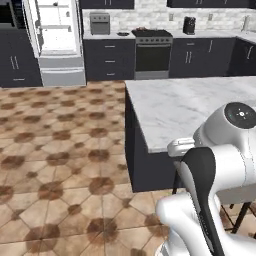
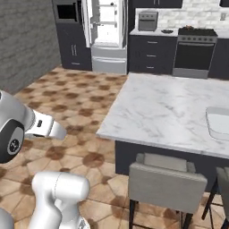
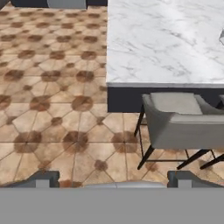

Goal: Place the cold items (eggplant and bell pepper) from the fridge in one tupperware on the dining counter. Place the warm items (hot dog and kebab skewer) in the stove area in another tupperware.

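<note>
End effector (image 3: 113, 180) wide open, empty.

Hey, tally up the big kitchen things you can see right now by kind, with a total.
Fridge: 1, door open
Stove: 1
Toaster oven: 1
Island counter: 1
Tupperware: 1, at the counter's right edge
Stools: 2, one whole, one cut off
Total: 7

Tupperware (image 2: 219, 123) cut by right edge; fridge (image 1: 55, 35) contents indiscernible.

Open tiled floor (image 3: 52, 87) beside stool (image 3: 183, 120).
</note>
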Tool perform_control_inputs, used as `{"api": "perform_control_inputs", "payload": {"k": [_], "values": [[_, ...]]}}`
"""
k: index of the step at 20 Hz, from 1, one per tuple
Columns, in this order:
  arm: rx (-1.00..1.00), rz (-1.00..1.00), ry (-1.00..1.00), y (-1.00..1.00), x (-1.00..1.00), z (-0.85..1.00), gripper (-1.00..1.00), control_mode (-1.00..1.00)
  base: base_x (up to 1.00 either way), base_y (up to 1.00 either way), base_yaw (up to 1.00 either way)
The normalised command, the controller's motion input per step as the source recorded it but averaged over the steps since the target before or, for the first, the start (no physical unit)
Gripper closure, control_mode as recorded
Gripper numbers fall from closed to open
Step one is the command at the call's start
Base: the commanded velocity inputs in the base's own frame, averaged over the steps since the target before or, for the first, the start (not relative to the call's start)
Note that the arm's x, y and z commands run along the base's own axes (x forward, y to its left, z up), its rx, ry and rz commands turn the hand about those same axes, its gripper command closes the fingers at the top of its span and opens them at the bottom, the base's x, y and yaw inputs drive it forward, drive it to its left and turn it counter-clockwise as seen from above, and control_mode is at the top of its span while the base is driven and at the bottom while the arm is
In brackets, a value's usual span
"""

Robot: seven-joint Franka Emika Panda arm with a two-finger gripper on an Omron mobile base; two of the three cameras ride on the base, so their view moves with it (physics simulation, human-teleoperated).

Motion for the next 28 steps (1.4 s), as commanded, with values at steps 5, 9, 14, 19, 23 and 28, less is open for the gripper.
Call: {"api": "perform_control_inputs", "payload": {"k": [5, 9, 14, 19, 23, 28], "values": [[0.00, 0.00, 0.00, 0.00, 0.00, 0.00, -1.00, 1.00, 0.51, 1.00, -0.02], [0.00, 0.00, 0.00, 0.00, 0.00, 0.00, -1.00, 1.00, 0.88, 1.00, -0.13], [0.00, 0.00, 0.00, 0.00, 0.00, 0.00, -1.00, 1.00, 1.00, 0.78, -0.24], [0.00, 0.00, 0.00, 0.00, 0.00, 0.00, -1.00, 1.00, 1.00, 0.62, -0.19], [0.00, 0.00, 0.00, 0.00, 0.00, 0.00, -1.00, 1.00, 1.00, 0.82, -0.18], [0.00, 0.00, 0.00, 0.00, 0.00, 0.00, -1.00, 1.00, 1.00, 0.98, -0.19]]}}
